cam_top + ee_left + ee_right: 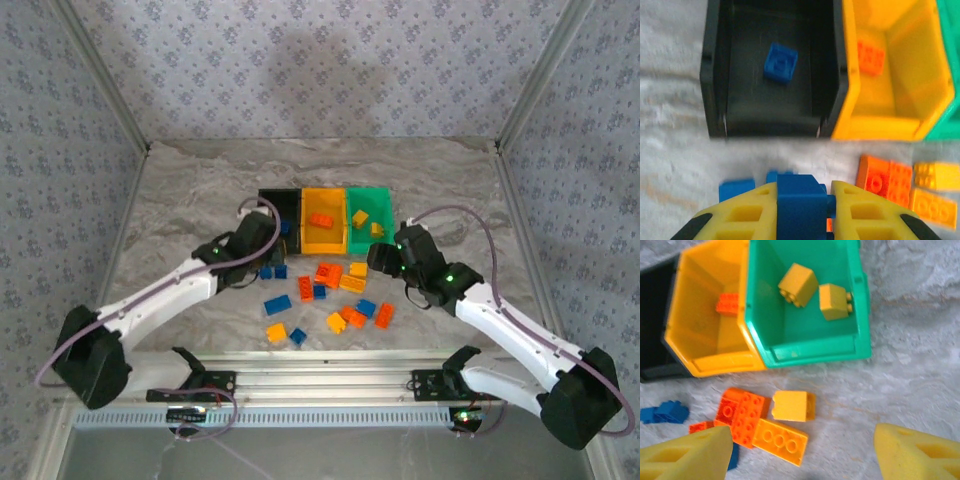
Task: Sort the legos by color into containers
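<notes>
Left gripper [804, 189] clamped on blue brick [797, 202], just before black bin [715, 75]; second blue brick [780, 62] inside. Right gripper [802, 445] jaws apart, empty, near loose yellow brick [790, 406] on table [920, 365]. Bricks judged light, rigid, smooth: pinch flat side walls, not studs. No legible writing; stud marks blurred.
</notes>
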You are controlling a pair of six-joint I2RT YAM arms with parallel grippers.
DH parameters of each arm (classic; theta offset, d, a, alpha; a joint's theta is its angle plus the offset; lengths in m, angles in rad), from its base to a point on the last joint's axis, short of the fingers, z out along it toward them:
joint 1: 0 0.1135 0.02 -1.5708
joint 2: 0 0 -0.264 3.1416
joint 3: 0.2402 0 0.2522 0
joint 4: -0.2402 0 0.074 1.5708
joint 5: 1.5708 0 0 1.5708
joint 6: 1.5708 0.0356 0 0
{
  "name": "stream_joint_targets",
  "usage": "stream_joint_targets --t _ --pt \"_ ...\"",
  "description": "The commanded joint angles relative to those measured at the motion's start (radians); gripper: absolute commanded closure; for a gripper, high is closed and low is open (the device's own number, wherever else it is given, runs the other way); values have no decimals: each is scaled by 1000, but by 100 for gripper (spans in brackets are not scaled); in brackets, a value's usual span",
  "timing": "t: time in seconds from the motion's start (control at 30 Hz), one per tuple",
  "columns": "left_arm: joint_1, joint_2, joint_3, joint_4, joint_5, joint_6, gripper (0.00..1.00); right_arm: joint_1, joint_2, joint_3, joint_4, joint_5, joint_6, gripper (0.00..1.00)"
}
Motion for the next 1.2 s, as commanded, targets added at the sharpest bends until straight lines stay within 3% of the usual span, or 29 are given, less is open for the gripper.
stream_joint_targets --t 0.0,0.33,0.4,0.53,0.73,0.93,0.97,1.17 --pt "62 126 99 19 -18 55 83 4 -38 -31 -53 20 35 24" --pt "162 469 384 27 0 84 82 10 -120 -90 -137 -5 61 20" --pt "166 510 426 3 -5 83 75 10 -136 -110 -150 -17 78 19" --pt "165 521 450 -10 10 69 48 12 -154 -146 -157 -49 111 17" --pt "124 373 399 22 51 55 23 36 -136 -177 -143 -83 128 19" --pt "7 132 238 53 70 51 8 75 -58 -182 -93 -113 102 25" --pt "-13 94 202 52 74 47 1 85 -40 -181 -73 -122 92 26" --pt "-111 -106 -20 25 66 0 0 169 123 -103 -55 -106 -16 21"
